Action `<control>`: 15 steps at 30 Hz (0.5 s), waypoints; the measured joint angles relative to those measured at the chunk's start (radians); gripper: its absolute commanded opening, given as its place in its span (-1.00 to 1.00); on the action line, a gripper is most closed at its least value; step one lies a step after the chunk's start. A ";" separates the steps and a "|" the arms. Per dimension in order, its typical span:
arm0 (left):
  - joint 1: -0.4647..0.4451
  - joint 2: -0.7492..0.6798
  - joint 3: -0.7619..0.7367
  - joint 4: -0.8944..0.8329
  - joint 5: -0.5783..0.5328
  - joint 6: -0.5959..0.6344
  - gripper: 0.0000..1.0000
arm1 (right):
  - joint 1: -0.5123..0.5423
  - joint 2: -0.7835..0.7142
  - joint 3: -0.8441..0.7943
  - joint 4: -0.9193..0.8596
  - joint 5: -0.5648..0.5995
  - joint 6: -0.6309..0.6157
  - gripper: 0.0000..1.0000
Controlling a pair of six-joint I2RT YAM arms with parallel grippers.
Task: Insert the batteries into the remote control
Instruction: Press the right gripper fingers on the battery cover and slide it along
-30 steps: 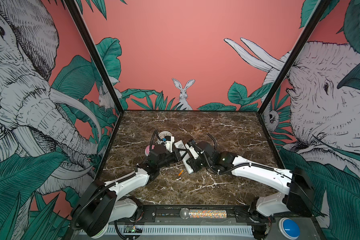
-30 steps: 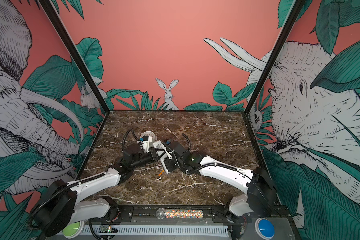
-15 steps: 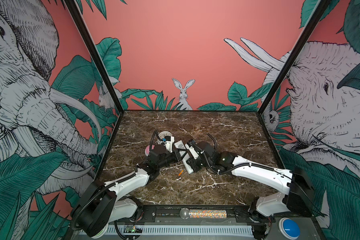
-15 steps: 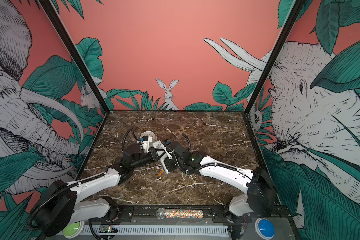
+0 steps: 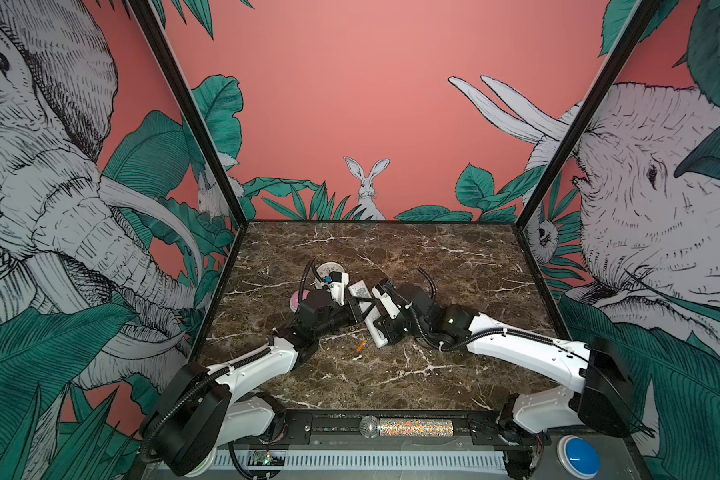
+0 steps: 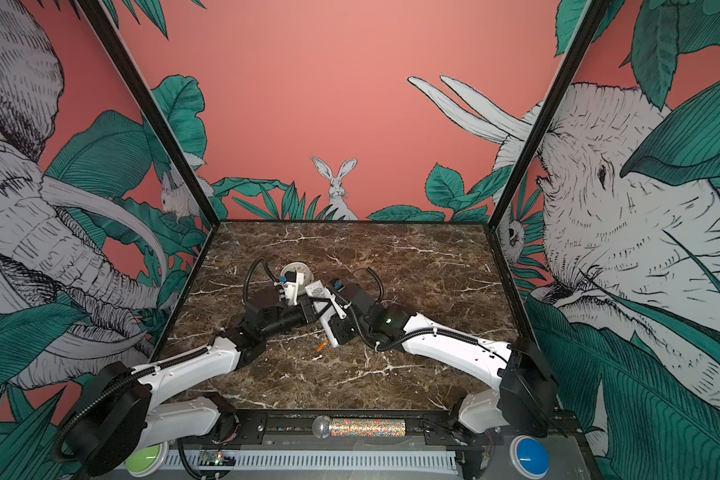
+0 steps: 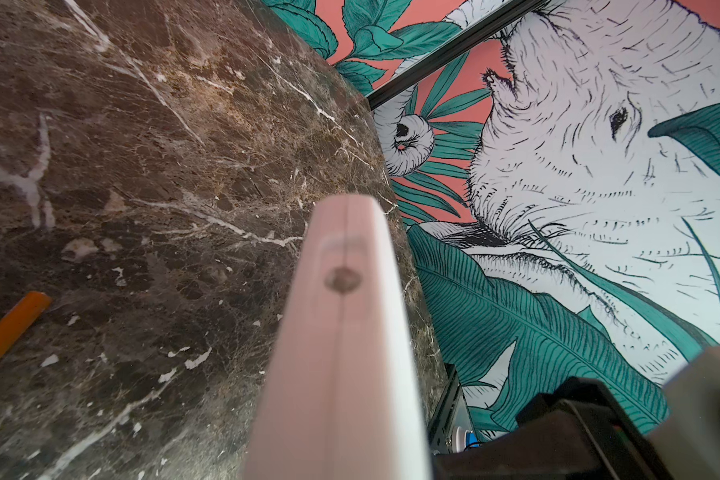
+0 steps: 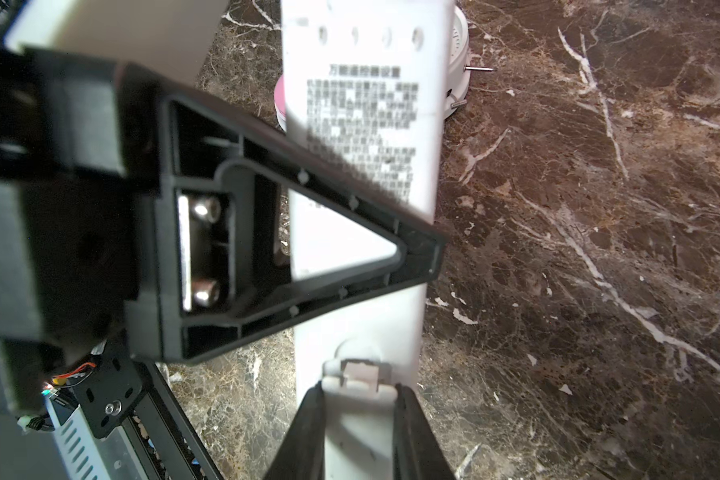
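My left claw [image 5: 363, 314] and right claw [image 8: 356, 405] both clenched on remote control [image 8: 362, 137]; one battery [image 5: 361, 345] loose on worktop [image 5: 391, 374].

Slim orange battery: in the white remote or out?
Out. The slim orange battery lies on the brown marble tabletop, beside the long white remote control.

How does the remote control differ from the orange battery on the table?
The remote control is long, flat and white; the battery is short, round and orange. The left gripper and right gripper hold the remote control; the battery lies free on the table. Both are slim.
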 measured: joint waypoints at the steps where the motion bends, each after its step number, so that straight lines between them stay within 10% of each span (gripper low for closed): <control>1: 0.000 0.000 -0.001 0.000 -0.001 0.000 -1.00 | 0.000 0.000 0.000 0.000 0.000 0.000 -0.63; 15: 0.001 0.000 -0.013 -0.014 -0.024 0.012 -1.00 | 0.000 -0.042 -0.026 0.012 0.001 -0.003 -0.64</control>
